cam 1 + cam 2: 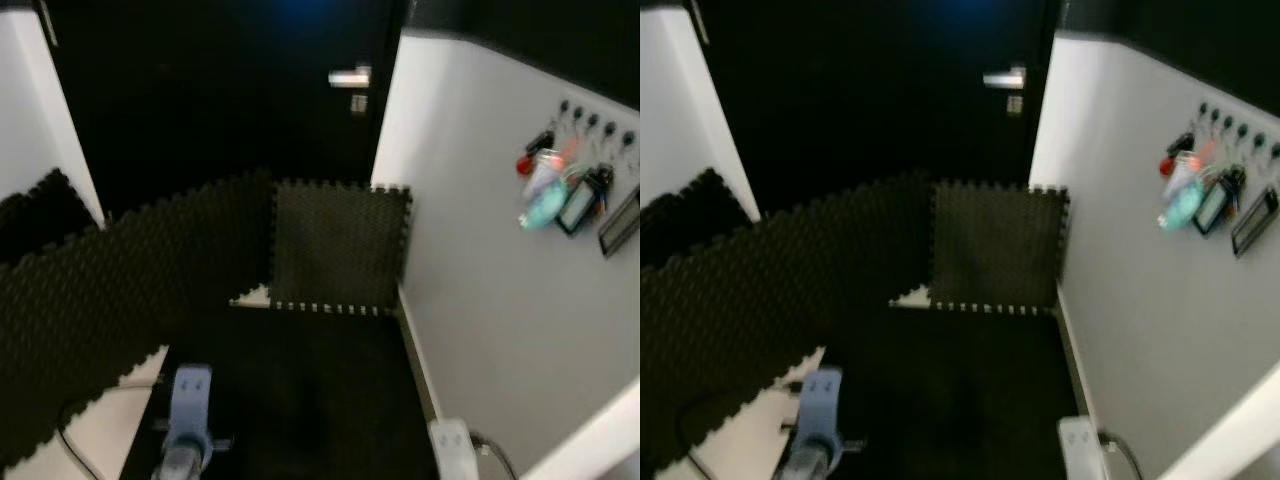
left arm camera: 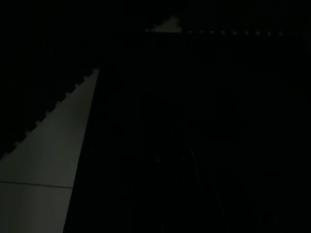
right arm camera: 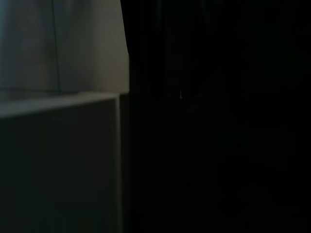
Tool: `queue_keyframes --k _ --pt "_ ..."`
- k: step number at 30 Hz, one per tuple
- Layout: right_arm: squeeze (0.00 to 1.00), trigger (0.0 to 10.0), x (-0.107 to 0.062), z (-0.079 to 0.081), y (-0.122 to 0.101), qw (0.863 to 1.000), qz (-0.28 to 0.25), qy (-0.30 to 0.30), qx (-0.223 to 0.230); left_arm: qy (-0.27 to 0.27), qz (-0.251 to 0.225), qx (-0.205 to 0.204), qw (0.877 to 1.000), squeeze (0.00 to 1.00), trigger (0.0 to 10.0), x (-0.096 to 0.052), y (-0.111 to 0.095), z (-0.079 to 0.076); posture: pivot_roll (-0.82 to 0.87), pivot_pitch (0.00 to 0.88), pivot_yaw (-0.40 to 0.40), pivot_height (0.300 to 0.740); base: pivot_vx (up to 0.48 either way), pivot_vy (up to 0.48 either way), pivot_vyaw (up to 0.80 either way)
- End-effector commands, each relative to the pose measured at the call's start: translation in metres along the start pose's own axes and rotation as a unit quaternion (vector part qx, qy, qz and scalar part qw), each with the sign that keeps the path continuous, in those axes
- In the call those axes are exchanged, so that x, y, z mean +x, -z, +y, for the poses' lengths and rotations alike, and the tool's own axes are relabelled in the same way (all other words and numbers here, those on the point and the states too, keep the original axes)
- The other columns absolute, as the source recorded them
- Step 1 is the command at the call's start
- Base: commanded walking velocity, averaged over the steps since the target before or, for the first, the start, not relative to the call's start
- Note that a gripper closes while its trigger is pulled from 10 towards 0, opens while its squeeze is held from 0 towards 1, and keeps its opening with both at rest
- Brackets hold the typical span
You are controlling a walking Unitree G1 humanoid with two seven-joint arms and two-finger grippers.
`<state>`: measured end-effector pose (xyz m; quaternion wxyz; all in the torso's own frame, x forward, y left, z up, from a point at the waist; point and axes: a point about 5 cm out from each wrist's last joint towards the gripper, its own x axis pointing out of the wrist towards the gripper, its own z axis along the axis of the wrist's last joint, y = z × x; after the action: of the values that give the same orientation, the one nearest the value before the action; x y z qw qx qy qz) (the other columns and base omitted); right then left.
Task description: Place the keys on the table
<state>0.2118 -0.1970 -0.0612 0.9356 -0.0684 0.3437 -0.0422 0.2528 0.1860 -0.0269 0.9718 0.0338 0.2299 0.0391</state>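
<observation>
At right of frame, keys (image 1: 560, 190) are hanging from wall hooks (image 1: 592, 122); both arms are hanging low, finger spread indeterminable.

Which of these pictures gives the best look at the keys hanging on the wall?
The right eye view: the keys hang from a row of hooks on the white wall, whole. The left eye view shows the same bunch with the rightmost item cut by its right border. Both wrist views are too dark to make out any keys.
</observation>
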Motion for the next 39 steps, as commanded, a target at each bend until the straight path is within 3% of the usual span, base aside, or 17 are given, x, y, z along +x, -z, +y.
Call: queue_keyframes --k 1,25,39 --pt "0.0 10.0 -0.0009 0.0113 0.0016 1.0 0.002 -0.014 0.001 -0.005 0.014 0.007 1.0 0.0 10.0 -0.0027 0.0068 0.0058 0.05 0.019 -0.036 0.74 0.311 0.0 0.0" --pt "0.0 10.0 -0.0003 0.0065 0.0004 1.0 0.001 -0.017 -0.013 -0.005 0.011 0.001 1.0 0.0 10.0 -0.0036 0.0076 0.0028 0.06 0.022 -0.058 0.74 0.311 0.0 0.0" --pt "0.0 10.0 -0.0017 0.0084 0.0036 1.0 0.003 -0.009 -0.001 0.003 0.011 0.006 1.0 0.0 10.0 -0.0014 0.0044 0.001 0.06 0.025 -0.031 0.74 0.311 0.0 0.0"
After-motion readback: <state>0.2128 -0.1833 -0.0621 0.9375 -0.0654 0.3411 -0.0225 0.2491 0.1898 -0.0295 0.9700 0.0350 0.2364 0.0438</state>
